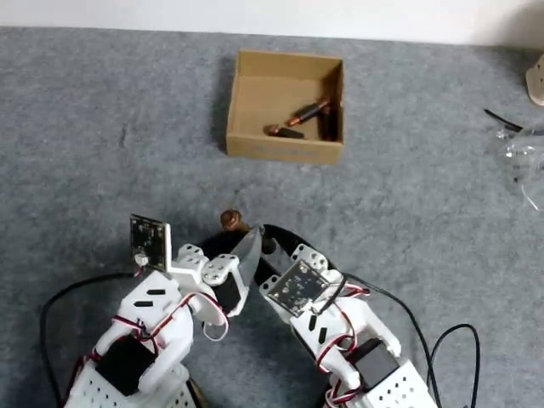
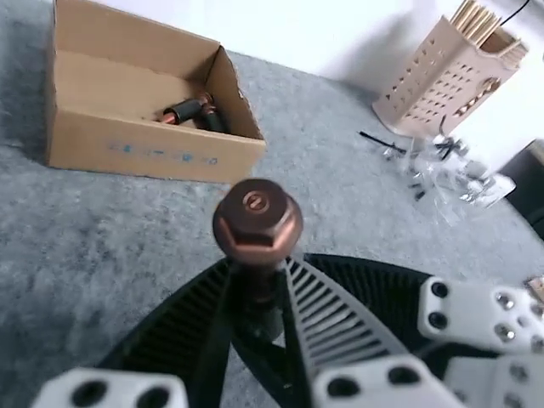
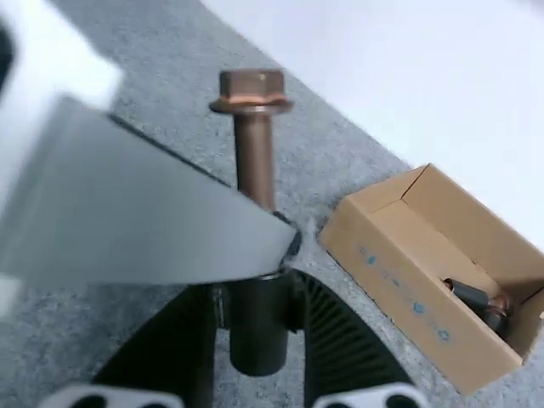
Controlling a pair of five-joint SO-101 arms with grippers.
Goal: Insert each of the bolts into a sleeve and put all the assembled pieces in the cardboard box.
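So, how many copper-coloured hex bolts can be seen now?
3. One copper-coloured hex bolt stands in the dark sleeve that the right gripper holds. A second and third lie sleeved in the brown cardboard box; more may be hidden there.

White printed shells on left arm (image 1: 160, 327) and right arm (image 1: 398, 384), black motor blocks, red-white wire loops, black cables (image 1: 47, 327) trailing toward seven and five o'clock; ribbed black pincer fingers (image 2: 331, 314).
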